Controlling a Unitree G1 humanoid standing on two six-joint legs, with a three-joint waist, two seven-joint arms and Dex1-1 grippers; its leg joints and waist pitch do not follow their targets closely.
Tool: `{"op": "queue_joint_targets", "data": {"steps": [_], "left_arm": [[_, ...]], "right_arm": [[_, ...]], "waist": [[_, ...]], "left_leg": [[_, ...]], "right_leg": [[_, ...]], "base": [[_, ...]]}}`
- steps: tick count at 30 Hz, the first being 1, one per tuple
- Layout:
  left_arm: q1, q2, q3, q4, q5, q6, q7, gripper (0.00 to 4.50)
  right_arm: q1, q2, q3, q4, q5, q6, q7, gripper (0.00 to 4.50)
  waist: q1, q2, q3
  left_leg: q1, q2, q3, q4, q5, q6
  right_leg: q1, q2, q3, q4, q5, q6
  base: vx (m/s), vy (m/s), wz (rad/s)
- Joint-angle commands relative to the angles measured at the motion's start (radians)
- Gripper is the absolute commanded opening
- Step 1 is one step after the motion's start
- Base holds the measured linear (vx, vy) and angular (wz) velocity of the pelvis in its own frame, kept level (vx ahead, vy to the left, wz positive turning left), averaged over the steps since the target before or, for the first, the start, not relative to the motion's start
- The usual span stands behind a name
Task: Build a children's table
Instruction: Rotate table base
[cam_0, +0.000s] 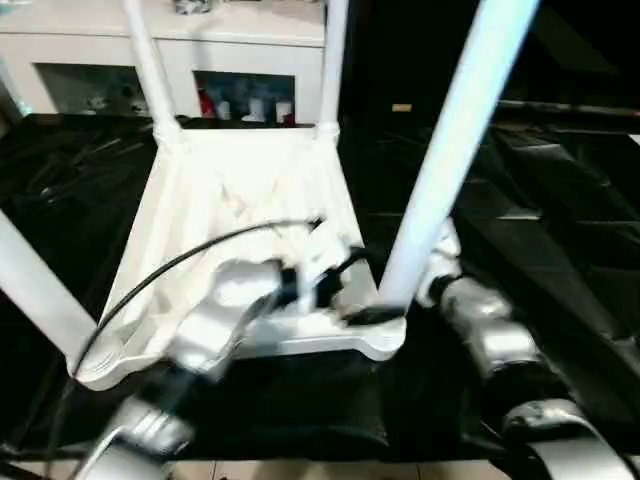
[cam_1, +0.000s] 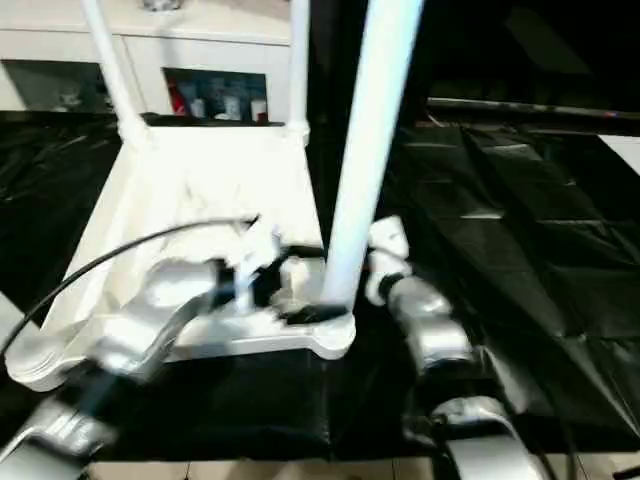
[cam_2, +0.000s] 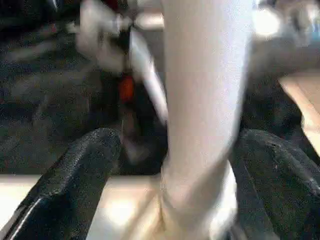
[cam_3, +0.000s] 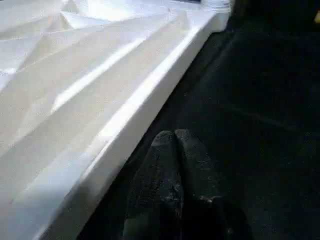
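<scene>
The children's table lies upside down on a black sheet (cam_0: 560, 200), its white tabletop (cam_0: 240, 190) showing the ribbed underside, with legs standing up from the corner sockets: two at the far corners, one cut off at the near left edge of the head views, and the near right leg (cam_0: 440, 160) rising tall in front of the camera. That near right leg is the one the coming move seems to turn on. Its long axis runs nearly upright, leaning slightly, and its foot sits in the corner socket (cam_0: 385, 335) at the tabletop's near right corner. The left gripper (cam_2: 170, 165) is the nearer one: its two black fingers stand wide apart on either side of the leg's base, the leg passing between them, and whether they touch it cannot be told. The right gripper (cam_3: 175, 170) has its fingers pressed together, holding nothing, and hovers over the black sheet just beside the tabletop's raised rim. A white cabinet (cam_0: 230, 40) stands behind. No brand, label or writing can be read anywhere.
</scene>
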Motion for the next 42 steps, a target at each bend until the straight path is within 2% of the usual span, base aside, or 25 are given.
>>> {"op": "queue_joint_targets", "data": {"steps": [1,3,5,6,7,8,9,13,14,15,16,17,18,23,24,27,31,35,36,37,38,42], "left_arm": [[0.023,0.033,-0.025,-0.066,-0.003,0.052,-0.039,4.48],[0.049,0.075,-0.033,-0.1,0.002,0.075,-0.07,4.48],[0.058,0.098,-0.04,-0.111,0.021,0.086,-0.08,4.48],[0.063,0.119,-0.048,-0.115,0.052,0.096,-0.077,4.3],[0.059,0.126,-0.056,-0.109,0.081,0.113,-0.059,4.3],[0.055,0.13,-0.061,-0.104,0.1,0.125,-0.046,4.19],[0.042,0.122,-0.07,-0.097,0.135,0.16,0.012,4.07],[0.032,0.104,-0.078,-0.117,0.137,0.219,0.053,3.73],[0.03,0.103,-0.088,-0.134,0.149,0.254,0.069,3.73],[0.029,0.099,-0.1,-0.154,0.167,0.293,0.093,3.63],[0.029,0.099,-0.1,-0.154,0.167,0.293,0.093,3.63],[0.029,0.092,-0.099,-0.163,0.172,0.314,0.106,3.56],[0.031,0.086,-0.098,-0.174,0.172,0.337,0.114,3.33],[0.041,0.068,-0.092,-0.261,0.159,0.466,0.142,3.12],[0.042,0.08,-0.102,-0.282,0.157,0.49,0.137,2.89],[0.049,0.093,-0.114,-0.297,0.16,0.481,0.123,2.78],[0.056,0.111,-0.122,-0.316,0.151,0.485,0.098,2.42],[0.06,0.122,-0.129,-0.339,0.146,0.512,0.097,2.21],[0.06,0.121,-0.13,-0.336,0.147,0.51,0.101,2.01],[0.06,0.12,-0.132,-0.328,0.149,0.507,0.104,1.96],[0.059,0.118,-0.133,-0.32,0.151,0.503,0.106,1.96],[0.05,0.11,-0.145,-0.274,0.168,0.473,0.113,1.51]], "right_arm": [[0.029,-0.037,0.001,-0.057,0.016,0.038,0.041,0.0],[0.061,-0.076,0.013,-0.11,0.013,0.065,0.081,0.0],[0.08,-0.101,0.019,-0.141,0.011,0.081,0.104,0.0],[0.105,-0.131,0.026,-0.185,0.01,0.104,0.133,0.0],[0.123,-0.152,0.033,-0.22,0.009,0.122,0.154,0.0],[0.134,-0.165,0.038,-0.243,0.008,0.135,0.168,0.0],[0.171,-0.2,0.052,-0.321,0.01,0.176,0.2,0.0],[0.214,-0.238,0.07,-0.417,0.019,0.225,0.235,0.0],[0.24,-0.256,0.077,-0.469,0.022,0.25,0.248,0.0],[0.274,-0.278,0.082,-0.537,0.027,0.285,0.259,0.0],[0.274,-0.278,0.082,-0.537,0.027,0.285,0.259,0.0],[0.287,-0.284,0.08,-0.565,0.028,0.3,0.259,0.0],[0.299,-0.288,0.078,-0.587,0.03,0.31,0.257,0.0],[0.367,-0.301,0.069,-0.749,0.053,0.416,0.235,0.0],[0.389,-0.304,0.078,-0.796,0.062,0.439,0.233,0.0],[0.41,-0.299,0.087,-0.844,0.066,0.462,0.224,0.0],[0.433,-0.32,0.103,-0.897,0.095,0.479,0.271,0.0],[0.457,-0.362,0.108,-0.956,0.125,0.52,0.315,0.0],[0.462,-0.374,0.111,-0.967,0.132,0.529,0.327,0.0],[0.468,-0.388,0.116,-0.981,0.142,0.537,0.346,0.0],[0.471,-0.395,0.118,-0.988,0.146,0.543,0.353,0.0],[0.488,-0.433,0.129,-1.016,0.156,0.56,0.388,0.0]], "waist": [[0.005,0.006,-0.058],[0.006,0.01,-0.056],[0.009,0.009,-0.055],[0.009,0.009,-0.053],[0.01,0.014,-0.054],[0.011,0.01,-0.054],[0.012,0.009,-0.053],[0.017,0.013,-0.053],[0.017,0.011,-0.055],[0.019,0.015,-0.055],[0.018,0.011,-0.054],[0.018,0.016,-0.055],[0.016,0.015,-0.054],[0.016,0.018,-0.049],[0.017,0.018,-0.049],[0.015,0.018,-0.049],[0.014,0.021,-0.049],[0.016,0.02,-0.052],[0.017,0.02,-0.052],[0.017,0.025,-0.051],[0.017,0.022,-0.051],[0.017,0.023,-0.05]], "left_leg": [[0.005,-0.006,0.014,-0.069,-0.235,0.017],[0.008,-0.008,0.017,-0.07,-0.252,0.009],[0.007,-0.006,0.014,-0.073,-0.262,0.005],[0.006,-0.007,0.015,-0.074,-0.264,0.004],[0.007,-0.007,0.014,-0.074,-0.267,0.002],[0.007,-0.007,0.014,-0.072,-0.257,0.005],[0.004,-0.008,0.014,-0.072,-0.25,0.008],[0.005,-0.008,0.014,-0.071,-0.241,0.004],[0.004,-0.008,0.013,-0.069,-0.237,0.006],[0.004,-0.007,0.013,-0.07,-0.225,0.008],[0.001,-0.009,0.013,-0.069,-0.209,0.017],[0.0,-0.01,0.013,-0.068,-0.206,0.017],[-0.001,-0.011,0.013,-0.068,-0.21,0.016],[0.0,-0.009,0.012,-0.071,-0.235,0.009],[0.0,-0.009,0.011,-0.072,-0.237,0.009],[0.0,-0.011,0.01,-0.072,-0.252,0.008],[0.001,-0.01,0.009,-0.072,-0.264,0.001],[0.0,-0.01,0.009,-0.069,-0.227,0.01],[-0.001,-0.01,0.009,-0.07,-0.222,0.011],[0.0,-0.01,0.009,-0.069,-0.23,0.01],[-0.001,-0.01,0.009,-0.069,-0.229,0.01],[-0.001,-0.01,0.008,-0.07,-0.252,0.01]], "right_leg": [[0.051,-0.023,0.016,-0.067,-0.103,-0.232],[0.045,-0.02,0.016,-0.074,-0.144,-0.228],[0.046,-0.022,0.016,-0.076,-0.167,-0.218],[0.044,-0.022,0.017,-0.077,-0.172,-0.214],[0.045,-0.021,0.017,-0.077,-0.173,-0.211],[0.046,-0.02,0.017,-0.077,-0.161,-0.205],[0.049,-0.02,0.018,-0.077,-0.161,-0.198],[0.047,-0.021,0.019,-0.081,-0.176,-0.194],[0.048,-0.023,0.019,-0.079,-0.167,-0.197],[0.051,-0.02,0.019,-0.078,-0.14,-0.197],[0.052,-0.021,0.019,-0.077,-0.121,-0.199],[0.051,-0.021,0.019,-0.076,-0.119,-0.201],[0.051,-0.022,0.018,-0.078,-0.138,-0.202],[0.048,-0.021,0.02,-0.086,-0.207,-0.185],[0.048,-0.022,0.02,-0.086,-0.215,-0.179],[0.043,-0.02,0.019,-0.091,-0.247,-0.163],[0.041,-0.021,0.019,-0.092,-0.259,-0.157],[0.047,-0.019,0.019,-0.084,-0.183,-0.168],[0.048,-0.02,0.019,-0.084,-0.178,-0.17],[0.047,-0.02,0.019,-0.086,-0.189,-0.173],[0.048,-0.021,0.02,-0.086,-0.189,-0.172],[0.046,-0.022,0.019,-0.091,-0.237,-0.16]], "base": [[0.0,0.0,0.0],[0.0,0.0,0.0],[0.0,0.0,0.0],[0.0,0.0,0.0],[0.0,0.0,0.0],[0.0,0.0,0.0],[0.0,0.0,0.0],[0.0,0.0,0.0],[0.0,0.0,0.0],[0.0,0.0,0.0],[0.0,0.0,0.0],[0.0,0.0,0.0],[0.0,0.0,0.0],[0.0,0.0,0.0],[0.0,0.0,0.0],[0.0,0.0,0.0],[0.0,0.0,0.0],[0.0,0.0,0.0],[0.0,0.0,0.0],[0.0,0.0,0.0],[0.0,0.0,0.0],[0.0,0.0,0.0]]}}
